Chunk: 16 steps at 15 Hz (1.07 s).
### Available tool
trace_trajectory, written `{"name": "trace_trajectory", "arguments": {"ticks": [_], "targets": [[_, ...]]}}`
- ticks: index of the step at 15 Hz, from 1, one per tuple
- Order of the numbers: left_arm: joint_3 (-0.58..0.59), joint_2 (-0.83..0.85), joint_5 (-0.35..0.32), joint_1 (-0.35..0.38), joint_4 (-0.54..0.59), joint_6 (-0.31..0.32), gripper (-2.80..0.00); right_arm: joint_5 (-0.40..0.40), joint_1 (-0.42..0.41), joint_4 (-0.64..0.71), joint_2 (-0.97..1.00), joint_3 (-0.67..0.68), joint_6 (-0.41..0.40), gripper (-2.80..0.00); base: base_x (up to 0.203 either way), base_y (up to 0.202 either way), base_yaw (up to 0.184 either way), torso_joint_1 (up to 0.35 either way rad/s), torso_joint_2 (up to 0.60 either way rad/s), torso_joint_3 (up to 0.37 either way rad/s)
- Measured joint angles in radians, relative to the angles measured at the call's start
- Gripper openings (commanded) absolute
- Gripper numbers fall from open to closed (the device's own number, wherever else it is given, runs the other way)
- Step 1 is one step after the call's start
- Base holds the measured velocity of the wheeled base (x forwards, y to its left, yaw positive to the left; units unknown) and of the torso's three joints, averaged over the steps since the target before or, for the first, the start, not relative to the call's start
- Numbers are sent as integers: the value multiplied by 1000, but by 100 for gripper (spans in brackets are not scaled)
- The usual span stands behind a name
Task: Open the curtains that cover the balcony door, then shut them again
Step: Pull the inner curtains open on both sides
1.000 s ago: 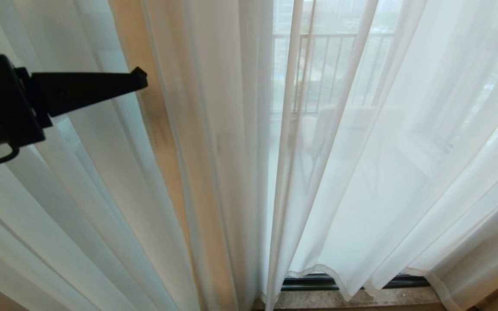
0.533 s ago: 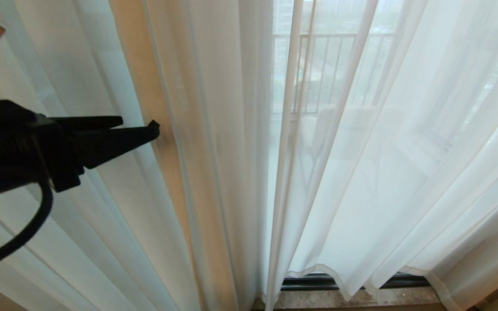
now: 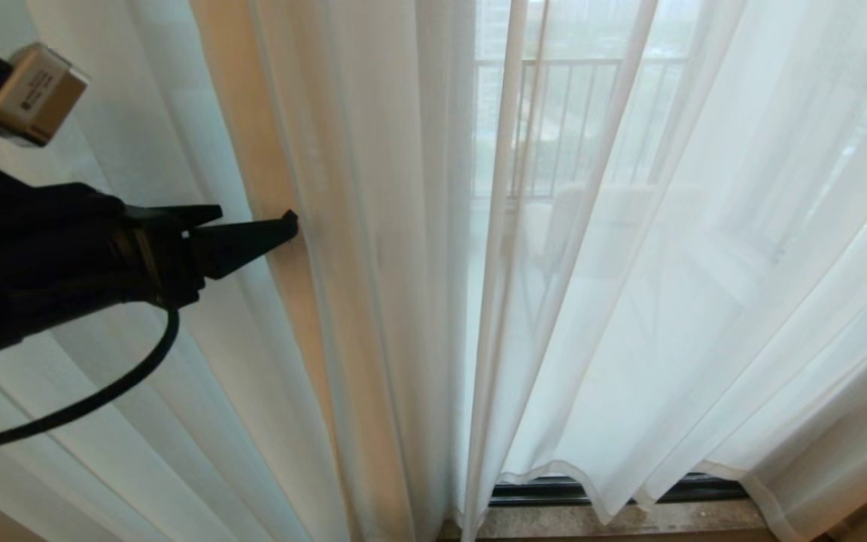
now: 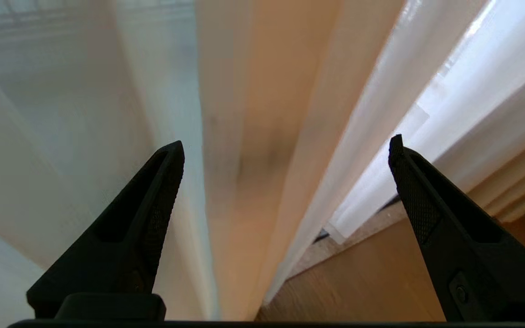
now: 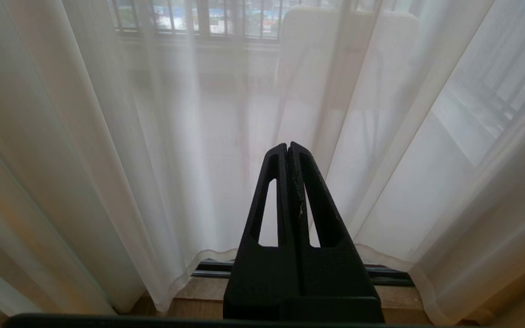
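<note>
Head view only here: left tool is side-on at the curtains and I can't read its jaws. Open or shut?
Observer: Open wide in the left wrist view. The left tool holds nothing.
Operator: What's lined up in the gap?
Observer: A tan fold straight ahead, with the sheer white curtains on either side of it. I cannot tell whether the tips touch fabric.
Operator: Right arm?
Observer: The right tool is shut and level, pointing at the curtains well above the dark floor track.
</note>
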Motion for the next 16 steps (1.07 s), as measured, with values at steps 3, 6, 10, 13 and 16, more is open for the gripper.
{"name": "trace_trajectory", "arguments": {"ticks": [3,6,10,13,16], "targets": [[-17,59,23,32,-57,-1,0,0,0,0,0,0,0,-280,0,0,0,0,0,0],[-29,99,22,40,-78,-3,0,0,0,0,0,0,0,-280,0,0,0,0,0,0],[-33,153,18,40,-205,-43,0,0,0,0,0,0,0,-280,0,0,0,0,0,0],[-52,186,13,36,-231,-48,0,0,0,0,0,0,0,-280,0,0,0,0,0,0],[-68,215,11,31,-233,-68,0,0,0,0,0,0,0,-280,0,0,0,0,0,0]]}}
